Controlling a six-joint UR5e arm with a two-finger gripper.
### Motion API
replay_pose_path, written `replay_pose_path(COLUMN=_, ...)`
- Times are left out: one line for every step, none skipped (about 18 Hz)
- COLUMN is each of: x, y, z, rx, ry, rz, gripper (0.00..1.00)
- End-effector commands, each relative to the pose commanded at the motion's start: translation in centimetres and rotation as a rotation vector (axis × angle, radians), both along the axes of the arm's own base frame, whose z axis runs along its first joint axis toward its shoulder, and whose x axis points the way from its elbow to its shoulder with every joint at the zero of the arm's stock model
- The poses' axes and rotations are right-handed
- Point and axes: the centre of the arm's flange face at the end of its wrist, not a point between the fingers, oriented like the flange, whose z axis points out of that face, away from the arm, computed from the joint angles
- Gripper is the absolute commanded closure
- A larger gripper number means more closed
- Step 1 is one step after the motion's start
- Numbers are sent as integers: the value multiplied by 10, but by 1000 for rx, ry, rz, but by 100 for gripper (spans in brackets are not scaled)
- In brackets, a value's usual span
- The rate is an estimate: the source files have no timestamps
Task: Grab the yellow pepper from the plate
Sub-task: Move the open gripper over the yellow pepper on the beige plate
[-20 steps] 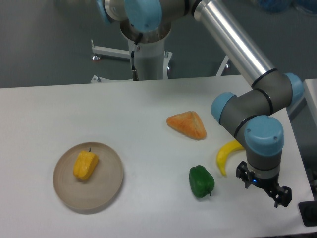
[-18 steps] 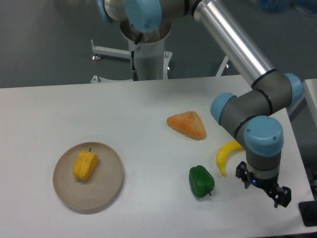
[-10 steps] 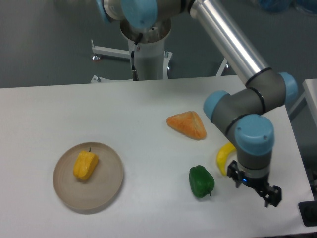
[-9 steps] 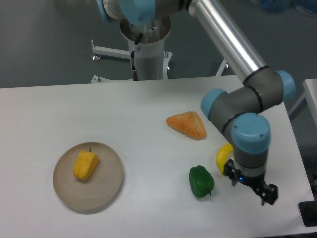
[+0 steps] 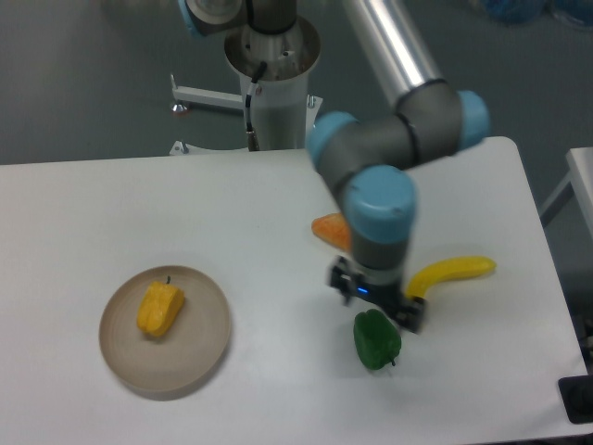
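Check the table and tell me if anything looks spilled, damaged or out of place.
Nothing stands out. The yellow pepper lies on the plate, and the green pepper, banana and orange wedge lie intact on the table.

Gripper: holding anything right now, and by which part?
Nothing is held. The gripper hangs empty high above the table, while the yellow pepper lies untouched on the plate far off to the side.

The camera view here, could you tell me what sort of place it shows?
Probably a robotics lab: a robot arm on a pedestal works over a plain white table set with toy-like food, a yellow pepper on a plate.
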Motion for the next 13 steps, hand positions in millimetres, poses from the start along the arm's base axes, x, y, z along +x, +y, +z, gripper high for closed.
replay_pose_path(x=19, y=4, z=3, rx=8, ry=-17, rz=29, gripper=0)
replay_pose_path(x=34, y=6, z=2, rx=11, ry=-36, rz=63, gripper=0)
replay_pose_path(x=48, y=9, z=2, rx=16, ry=-45, rz=85, gripper=0)
replay_pose_path(x=64, y=14, z=1, rx=13, ry=-53, rz=97, gripper=0)
replay_pose_path(x=79, y=17, z=1, rx=15, ry=-56, rz=111, gripper=0)
replay_pose_path(x=89, y=20, z=-2, rx=10, ry=-61, rz=124, gripper=0)
replay_pose_path(x=100, y=22, z=-6, rx=2, ry=-65, rz=131, gripper=0)
replay_pose_path(x=112, y=24, z=-11, rx=-5, ry=-69, rz=135, gripper=0)
replay_pose_path(x=118, y=25, z=-13, rx=-6, ry=-73, rz=144, gripper=0)
replay_pose_path(x=126, y=26, z=-15, rx=-10, ry=-75, rz=145, gripper=0)
replay_pose_path(x=132, y=28, z=-19, rx=-16, ry=-77, rz=146, gripper=0)
replay_pose_path(x=135, y=30, z=-25, rx=-23, ry=-80, rz=155, gripper=0)
replay_pose_path(x=145, y=34, z=-32, rx=-22, ry=-80, rz=162, gripper=0)
